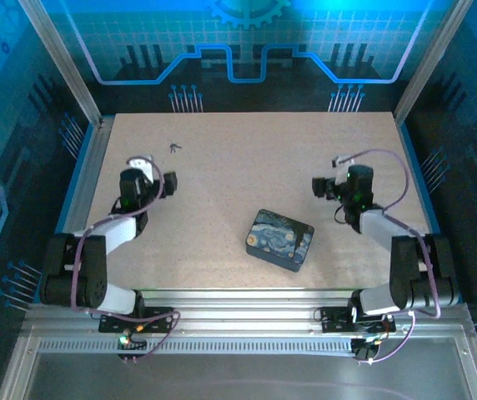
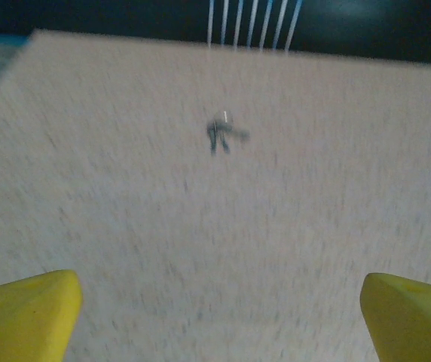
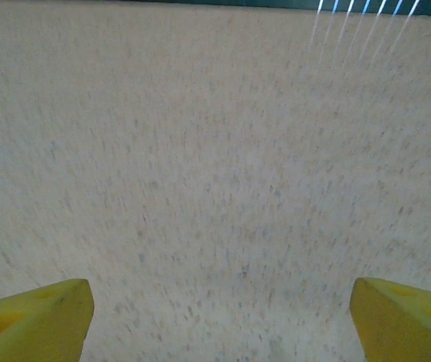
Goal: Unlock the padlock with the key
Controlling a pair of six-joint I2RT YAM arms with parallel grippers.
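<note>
**Overhead and wrist views of the desk.** The desk (image 1: 247, 158) was seen as a flat, matt, beige board finely speckled with darker flecks. It was bounded by pale metal rails and backed by a blue-lit panel printed with circuit-like lines.

The key (image 1: 174, 147) was found lying flat on the far left part of the desk, just ahead of the left arm and apart from it. In the left wrist view it was rendered with blur as thin dark metal slivers splayed from a small pale ring. Whether one blade or two hung from that ring could not be told.

A rectangular box (image 1: 280, 240) with rounded corners, painted in blue and yellow swirls, was placed right of centre toward the near edge. It was well apart from the key.

The left fingers (image 2: 27, 313), wedge-shaped and of smooth yellow plastic, were held wide apart above bare desk. Nothing was gripped between them, and the key lay well ahead of them.

The right fingers (image 3: 35, 317), of the same form and colour, were likewise spread wide over bare speckled board, and nothing was held.
</note>
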